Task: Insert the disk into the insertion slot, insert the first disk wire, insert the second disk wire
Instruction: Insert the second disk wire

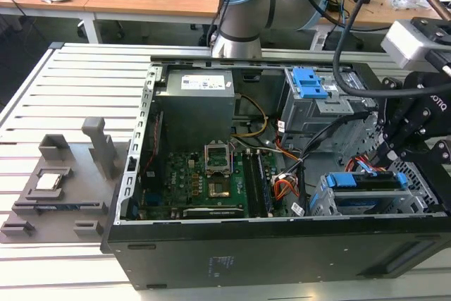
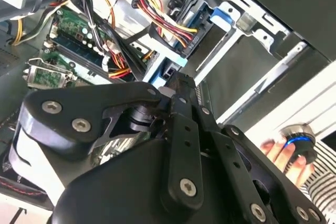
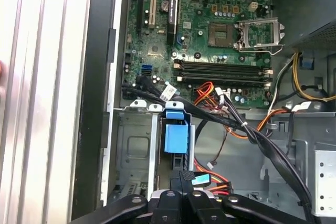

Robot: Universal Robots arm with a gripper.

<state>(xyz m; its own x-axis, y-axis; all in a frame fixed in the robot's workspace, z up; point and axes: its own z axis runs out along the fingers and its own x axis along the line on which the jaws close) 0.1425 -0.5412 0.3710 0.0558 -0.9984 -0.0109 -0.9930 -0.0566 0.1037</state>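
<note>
Blue-framed disk (image 1: 370, 189) sits in the insertion slot (image 1: 331, 206), lower right of the exterior view. We judge the gripper (image 3: 185, 182), fingers together, perhaps pinching a connector, risks snagging the loose wires (image 3: 236, 124).

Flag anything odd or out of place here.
Nothing looks damaged or spilled. Loose wires sprawl across the open case beside the motherboard, and a person's hand is at a blue-lit knob.

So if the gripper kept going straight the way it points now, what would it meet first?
Probably the disk in its blue carrier, sitting in the insertion slot. In the exterior view the gripper hangs just above the disk's far end, by the cables. Depth is unclear, so a cable might come first.
</note>
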